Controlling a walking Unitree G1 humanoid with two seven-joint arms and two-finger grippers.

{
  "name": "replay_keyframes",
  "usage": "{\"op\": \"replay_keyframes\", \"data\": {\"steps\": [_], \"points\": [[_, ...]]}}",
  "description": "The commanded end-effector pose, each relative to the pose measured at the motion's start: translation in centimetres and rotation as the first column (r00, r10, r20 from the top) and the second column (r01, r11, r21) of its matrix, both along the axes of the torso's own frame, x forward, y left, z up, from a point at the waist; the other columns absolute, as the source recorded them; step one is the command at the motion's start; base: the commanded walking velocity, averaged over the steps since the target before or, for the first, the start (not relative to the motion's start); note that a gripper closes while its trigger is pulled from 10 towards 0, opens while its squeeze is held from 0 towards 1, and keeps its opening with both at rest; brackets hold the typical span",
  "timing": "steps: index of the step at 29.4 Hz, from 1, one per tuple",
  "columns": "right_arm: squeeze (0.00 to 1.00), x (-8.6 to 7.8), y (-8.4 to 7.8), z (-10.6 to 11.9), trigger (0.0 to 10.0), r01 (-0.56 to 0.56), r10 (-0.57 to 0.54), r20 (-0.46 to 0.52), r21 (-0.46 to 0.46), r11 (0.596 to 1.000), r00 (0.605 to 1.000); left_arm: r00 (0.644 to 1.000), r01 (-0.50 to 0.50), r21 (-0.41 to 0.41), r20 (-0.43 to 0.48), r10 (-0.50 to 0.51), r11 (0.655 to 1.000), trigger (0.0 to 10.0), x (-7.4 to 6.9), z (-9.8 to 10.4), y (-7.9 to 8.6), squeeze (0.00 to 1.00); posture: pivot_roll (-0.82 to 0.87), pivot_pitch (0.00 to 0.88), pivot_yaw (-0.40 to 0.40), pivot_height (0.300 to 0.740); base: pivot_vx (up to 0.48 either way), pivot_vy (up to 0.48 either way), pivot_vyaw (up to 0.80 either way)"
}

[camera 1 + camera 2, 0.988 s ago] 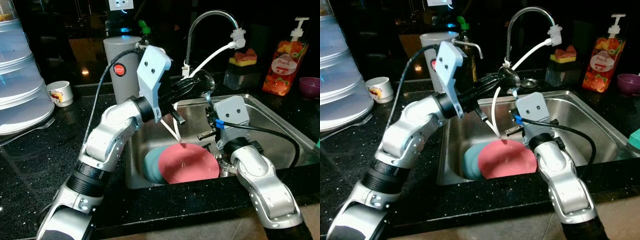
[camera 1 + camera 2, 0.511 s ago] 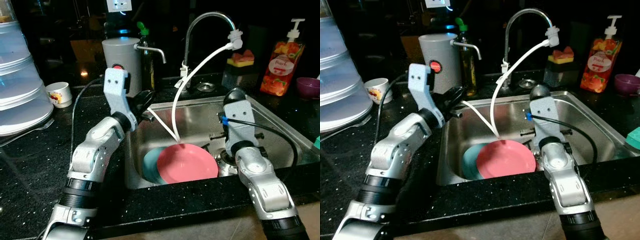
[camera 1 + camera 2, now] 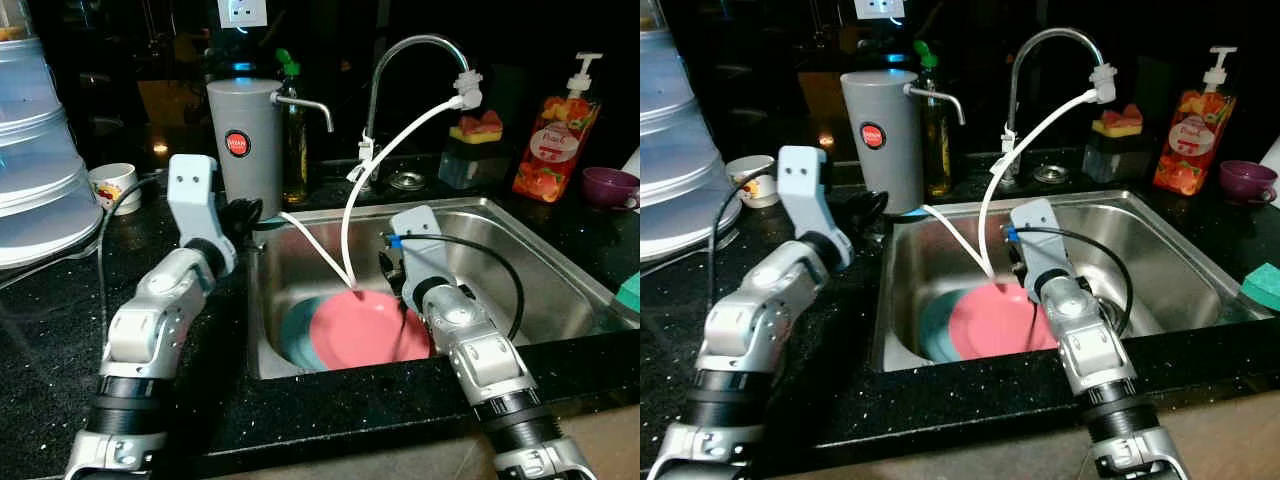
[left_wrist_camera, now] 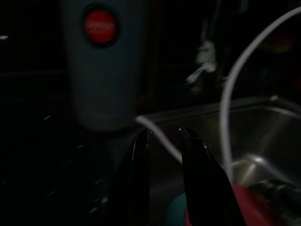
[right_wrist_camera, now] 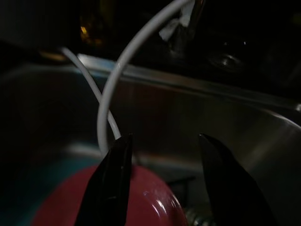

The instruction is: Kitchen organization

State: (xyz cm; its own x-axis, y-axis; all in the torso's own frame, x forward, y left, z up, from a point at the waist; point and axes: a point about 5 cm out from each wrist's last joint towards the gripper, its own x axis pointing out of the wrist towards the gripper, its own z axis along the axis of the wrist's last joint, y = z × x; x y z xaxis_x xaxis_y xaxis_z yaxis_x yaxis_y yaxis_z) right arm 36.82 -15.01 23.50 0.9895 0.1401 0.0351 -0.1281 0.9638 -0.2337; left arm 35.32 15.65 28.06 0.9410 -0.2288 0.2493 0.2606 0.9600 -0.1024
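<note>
The steel sink [image 3: 520, 250] holds a pink plate [image 3: 365, 330] lying over a teal plate [image 3: 292, 335], both at the sink's near left. Two thin white hoses [image 3: 395, 140] drop to the pink plate's far edge, one from the tap [image 3: 420, 45], one from the grey water dispenser [image 3: 245, 135] at 11 o'clock on the black worktop [image 3: 60, 330]. A dark bottle [image 3: 292, 130] stands just beside the dispenser. At 2 o'clock sit a sponge holder [image 3: 470, 150], an orange soap bottle [image 3: 545, 140] and a purple cup [image 3: 608, 185]; at 9 o'clock a small mug [image 3: 112, 185] and stacked clear containers [image 3: 40, 160].

The right gripper [image 5: 164, 183] hangs inside the sink above the pink plate's rim, fingers spread, holding nothing. The left gripper [image 4: 164, 155] hovers at the sink's left edge before the dispenser, fingers slightly parted, with the hoses crossing in front.
</note>
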Motion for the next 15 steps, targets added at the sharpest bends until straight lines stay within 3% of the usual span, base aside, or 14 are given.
{"op": "replay_keyframes", "data": {"steps": [1,6,7,10,12,13,15], "points": [[0.0,-0.7,-0.1,0.7,10.0,-0.04,0.038,0.026,0.085,0.996,0.999,0.997,-0.061,0.035,-0.038,0.062,0.998,10.0,0.1,-0.4,1.2,0.0,0.09,0.043,0.005,0.74,0.0,0.0,0.0],[0.0,-1.7,-0.3,2.5,10.0,-0.081,0.058,0.117,0.201,0.976,0.991,0.986,-0.132,0.095,-0.09,0.141,0.987,10.0,0.6,-0.8,3.0,0.0,0.08,0.042,0.018,0.74,0.0,0.0,0.0],[0.0,-2.6,-0.2,3.8,10.0,-0.116,0.069,0.185,0.257,0.959,0.98,0.976,-0.167,0.13,-0.117,0.182,0.977,10.0,1.0,-1.0,4.2,0.0,0.07,0.033,0.023,0.74,0.0,0.0,0.0],[0.0,-4.2,-0.3,5.6,10.0,-0.175,0.086,0.284,0.306,0.936,0.955,0.955,-0.205,0.203,-0.174,0.242,0.957,10.0,1.2,-0.9,5.8,0.0,0.06,0.036,0.026,0.74,0.0,0.0,0.0],[0.0,-4.4,-0.5,5.8,10.0,-0.181,0.084,0.297,0.316,0.931,0.951,0.946,-0.217,0.22,-0.195,0.261,0.951,10.0,1.3,-1.0,6.2,0.0,0.06,0.036,0.026,0.74,0.0,0.0,0.0],[0.0,-4.6,-0.6,6.2,10.0,-0.19,0.079,0.316,0.337,0.922,0.945,0.922,-0.263,0.257,-0.218,0.321,0.93,10.0,1.4,-0.9,6.9,0.0,0.06,0.044,0.021,0.74,0.0,0.0,0.0],[0.0,-4.8,-0.7,6.3,10.0,-0.195,0.077,0.324,0.348,0.917,0.943,0.908,-0.292,0.276,-0.22,0.356,0.916,10.0,1.4,-0.8,7.2,0.0,0.07,0.045,0.02,0.74,0.0,0.0,0.0]]}}
